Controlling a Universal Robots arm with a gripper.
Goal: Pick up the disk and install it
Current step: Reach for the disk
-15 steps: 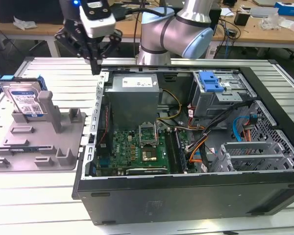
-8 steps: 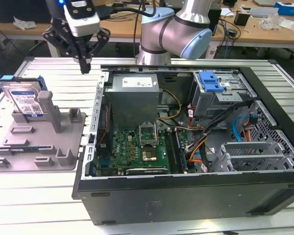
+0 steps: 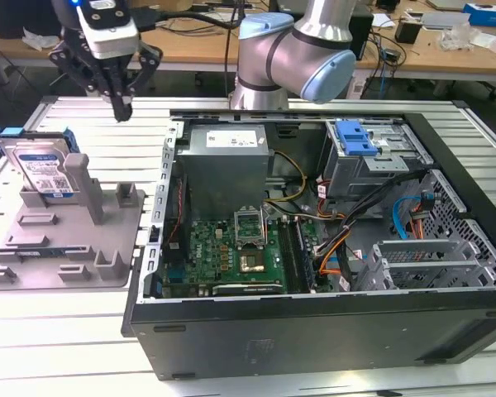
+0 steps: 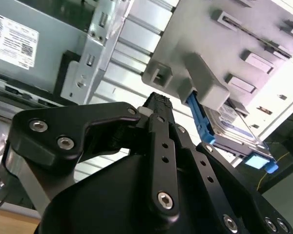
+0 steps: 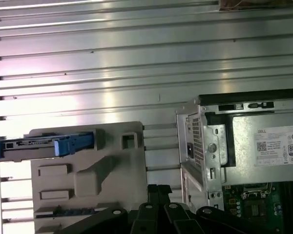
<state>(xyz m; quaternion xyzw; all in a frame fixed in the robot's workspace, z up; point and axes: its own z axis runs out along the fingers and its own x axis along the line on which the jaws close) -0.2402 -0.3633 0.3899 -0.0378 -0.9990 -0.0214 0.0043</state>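
The gripper (image 3: 121, 107) is hanging above the slatted metal surface (image 3: 58, 331), pointing down, its fingers pressing together and holding nothing. It is sitting over the gap between a grey fixture (image 3: 107, 244) and the open computer case (image 3: 314, 331). The disk (image 3: 43, 165) is standing on edge in a slot at the far end of that fixture, its blue frame showing along the top. It is lying lower than the gripper, toward the exterior view's left and well apart from it. In the case, a grey power supply (image 3: 227, 157) is sitting in the corner nearest the gripper.
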